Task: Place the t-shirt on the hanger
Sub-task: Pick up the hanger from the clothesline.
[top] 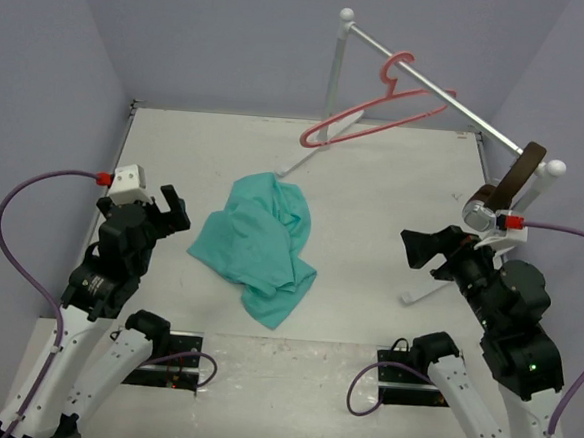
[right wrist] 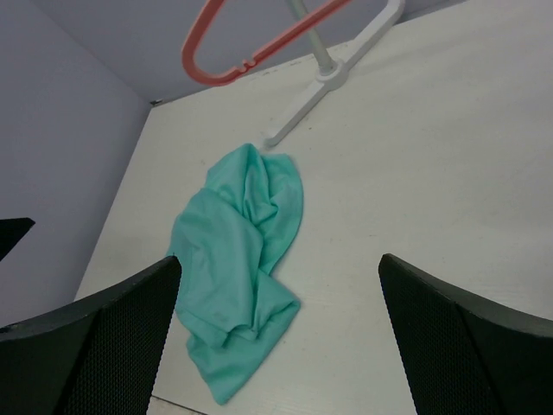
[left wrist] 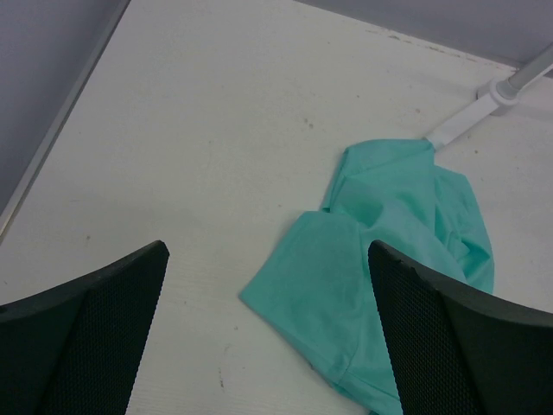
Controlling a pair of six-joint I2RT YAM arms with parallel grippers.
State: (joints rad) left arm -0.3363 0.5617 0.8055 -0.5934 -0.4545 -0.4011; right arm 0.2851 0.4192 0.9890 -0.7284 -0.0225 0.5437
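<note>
- T-shirt (top: 258,245): teal, crumpled in a loose heap, flat on the white surface (top: 394,196), not on anything else. Nothing grips it.
- Hanger (top: 369,114): pink, beyond the t-shirt and above it, hooked over a silver rail (top: 451,95). It hangs tilted, with its frame swung toward the t-shirt side. Hanger and t-shirt are apart.
- Rail stand: one white foot (right wrist: 298,112) runs along the surface, its tip just beside the t-shirt's far edge. Cannot tell whether it touches.
- Brown headphones (top: 521,175): hung over the rail end farthest from the t-shirt.
- Left fingers (top: 175,208): spread wide, holding nothing, near the t-shirt's left edge and clear of the cloth.
- Right fingers (top: 417,250): spread wide, holding nothing, well apart from the t-shirt on its right, pointing toward it.
</note>
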